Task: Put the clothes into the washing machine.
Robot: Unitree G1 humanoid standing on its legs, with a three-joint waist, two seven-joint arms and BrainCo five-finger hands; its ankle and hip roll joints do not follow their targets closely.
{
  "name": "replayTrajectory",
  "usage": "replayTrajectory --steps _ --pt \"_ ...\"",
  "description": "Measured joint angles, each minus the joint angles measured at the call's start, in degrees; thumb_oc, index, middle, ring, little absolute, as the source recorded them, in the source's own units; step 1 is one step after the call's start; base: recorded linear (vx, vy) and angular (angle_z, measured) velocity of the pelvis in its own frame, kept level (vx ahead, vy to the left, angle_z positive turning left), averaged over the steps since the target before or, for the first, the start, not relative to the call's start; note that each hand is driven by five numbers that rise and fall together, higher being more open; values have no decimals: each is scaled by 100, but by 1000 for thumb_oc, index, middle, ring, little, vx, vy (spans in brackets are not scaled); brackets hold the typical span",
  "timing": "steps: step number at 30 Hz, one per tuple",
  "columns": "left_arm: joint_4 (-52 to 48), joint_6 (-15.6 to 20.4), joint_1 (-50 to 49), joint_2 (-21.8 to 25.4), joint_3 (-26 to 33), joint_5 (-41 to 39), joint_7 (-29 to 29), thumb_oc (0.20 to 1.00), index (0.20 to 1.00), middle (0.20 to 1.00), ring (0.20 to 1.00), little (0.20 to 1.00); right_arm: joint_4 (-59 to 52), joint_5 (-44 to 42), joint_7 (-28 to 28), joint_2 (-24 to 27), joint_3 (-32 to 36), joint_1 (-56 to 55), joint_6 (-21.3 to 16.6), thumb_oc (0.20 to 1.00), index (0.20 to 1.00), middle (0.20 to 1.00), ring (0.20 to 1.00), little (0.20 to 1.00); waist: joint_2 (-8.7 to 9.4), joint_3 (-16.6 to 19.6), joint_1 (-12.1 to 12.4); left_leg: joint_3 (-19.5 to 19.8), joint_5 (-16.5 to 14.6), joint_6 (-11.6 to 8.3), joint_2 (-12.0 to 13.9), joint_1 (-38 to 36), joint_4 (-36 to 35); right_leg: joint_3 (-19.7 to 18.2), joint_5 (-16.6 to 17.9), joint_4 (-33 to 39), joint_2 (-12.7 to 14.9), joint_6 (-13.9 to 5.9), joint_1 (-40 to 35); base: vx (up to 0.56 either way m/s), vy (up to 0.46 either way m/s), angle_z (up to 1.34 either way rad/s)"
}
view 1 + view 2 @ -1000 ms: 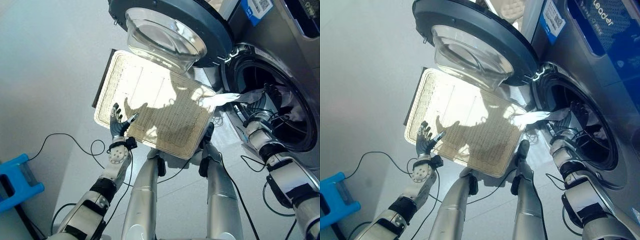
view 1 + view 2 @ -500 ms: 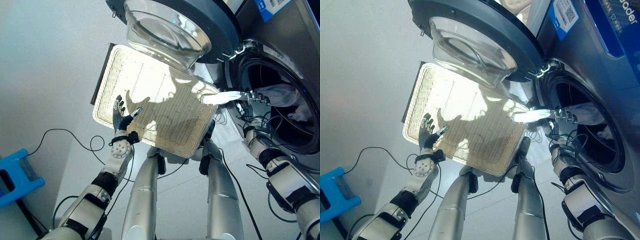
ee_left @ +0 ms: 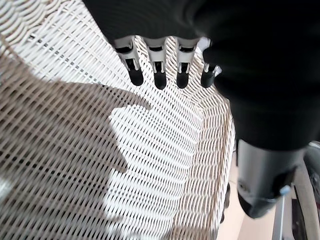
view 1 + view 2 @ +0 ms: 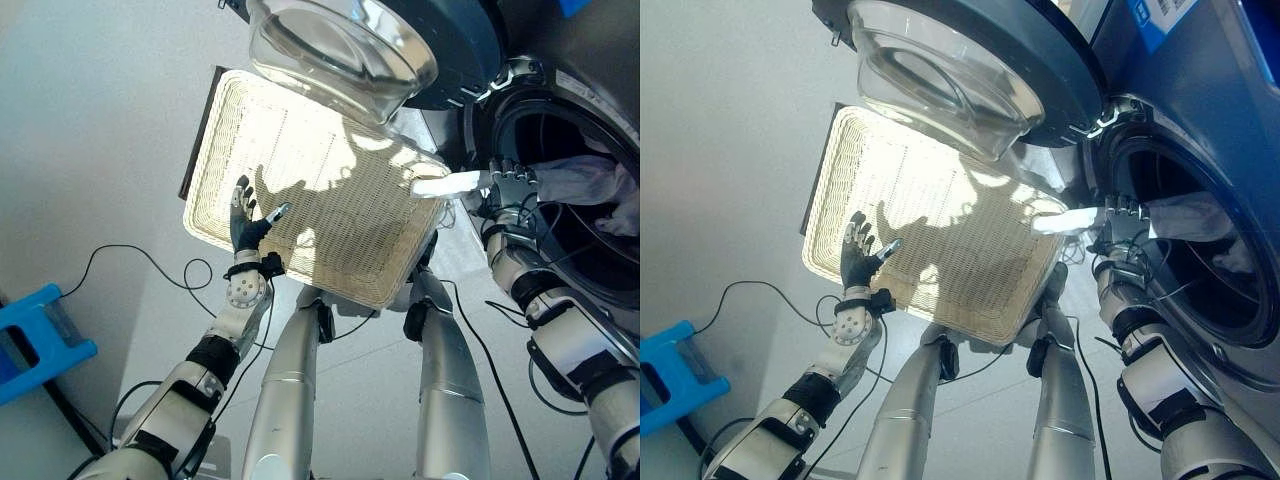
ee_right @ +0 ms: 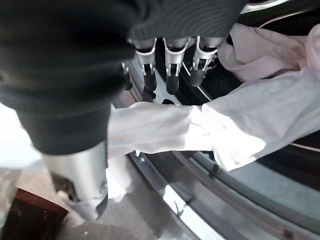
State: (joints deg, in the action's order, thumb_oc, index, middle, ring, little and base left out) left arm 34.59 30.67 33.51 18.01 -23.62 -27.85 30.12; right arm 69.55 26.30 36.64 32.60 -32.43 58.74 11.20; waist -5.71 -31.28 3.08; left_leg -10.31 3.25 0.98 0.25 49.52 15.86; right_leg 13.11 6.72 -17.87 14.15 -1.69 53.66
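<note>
The white garment [image 5: 200, 127] lies half in the washing machine [image 4: 1200, 290], one sleeve trailing over the drum's rim; the right hand [image 4: 510, 185], fingers relaxed and empty, should scoop that sleeve inward, well past the rim; the left hand [image 4: 245, 225] hovers open above the wicker basket [image 4: 300, 190].

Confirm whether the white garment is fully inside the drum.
No: a sleeve of the white garment hangs out over the washer's door rim toward the basket.

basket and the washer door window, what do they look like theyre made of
The basket looks like pale woven wicker or rattan, matte: criss-crossed strands show in the left wrist view, though plastic imitation is possible. The door window looks like clear glass or hard plastic, glossy: it is see-through with bright reflections, set in a dark smooth rim.
</note>
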Motion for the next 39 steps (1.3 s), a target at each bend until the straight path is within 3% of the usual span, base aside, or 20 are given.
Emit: replayTrajectory --steps 7,8,9,10,11,22,25,28,32,39 --pt "-220 1 23 0 -37 -39 44 1000 1000 1000 1000 1000 228 28 -151 104 -48 242 398 1000 1000 1000 1000 1000 -56 2 110 64 3 4 -60 247 121 7 -100 -269 107 -19 276 -14 -4 7" --pt "-220 1 17 1 -84 -41 64 1000 1000 1000 1000 1000 254 38 -200 110 -110 266 491 711 711 711 711 711 -56 2 120 84 11 -2 -62 268 140 19 -105 -286 117 -13 286 -10 -7 5" --pt "-221 1 12 0 -115 -40 78 1000 1000 1000 1000 1000 258 65 -273 119 -138 288 548 492 492 492 492 492 -56 2 129 92 14 -6 -62 276 149 21 -106 -287 120 -11 286 -7 3 4" --pt "-221 1 5 -5 -123 -39 80 1000 1000 1000 1000 1000 261 86 -332 124 -154 316 591 492 492 492 492 492 -57 2 131 96 16 -9 -62 283 155 22 -106 -287 121 -11 288 0 0 0" --pt "-223 1 0 -1 -144 -39 90 1000 1000 1000 1000 1000 268 129 -393 137 -196 352 653 200 200 200 200 200 -57 3 134 100 19 -13 -62 296 163 26 -106 -290 124 -11 296 0 0 0" --pt "-451 0 15 0 -217 -39 115 1000 1000 1000 1000 1000 281 95 -527 500 -169 649 703 200 200 200 200 200 -67 7 280 103 27 -1 -59 328 152 57 -107 -303 131 28 329 0 0 0" --pt "-450 0 38 4 -213 -38 117 1000 1000 1000 1000 1000 295 -304 -542 415 -52 527 637 200 200 200 200 200 -69 6 291 74 31 4 -49 323 157 79 -119 -324 136 30 324 0 0 0" --pt "-450 0 39 2 -216 -38 117 1000 1000 1000 1000 1000 272 -839 -337 362 152 333 489 200 200 200 200 200 -69 6 277 72 31 5 -47 311 163 89 -125 -328 136 31 309 0 0 0" --pt "-412 0 5 15 -211 -40 114 1000 1000 1000 1000 1000 118 -1844 214 353 1017 -75 124 200 200 200 200 200 -69 6 250 -1 24 12 -26 135 185 87 -121 -329 125 34 132 2 30 -1" --pt "-423 14 -59 85 -202 -46 110 1000 1000 1000 1000 1000 24 -2501 748 323 1204 -209 -462 200 200 200 200 200 -69 8 83 -86 7 10 27 -13 221 10 -85 -261 79 -7 3 4 21 -6"
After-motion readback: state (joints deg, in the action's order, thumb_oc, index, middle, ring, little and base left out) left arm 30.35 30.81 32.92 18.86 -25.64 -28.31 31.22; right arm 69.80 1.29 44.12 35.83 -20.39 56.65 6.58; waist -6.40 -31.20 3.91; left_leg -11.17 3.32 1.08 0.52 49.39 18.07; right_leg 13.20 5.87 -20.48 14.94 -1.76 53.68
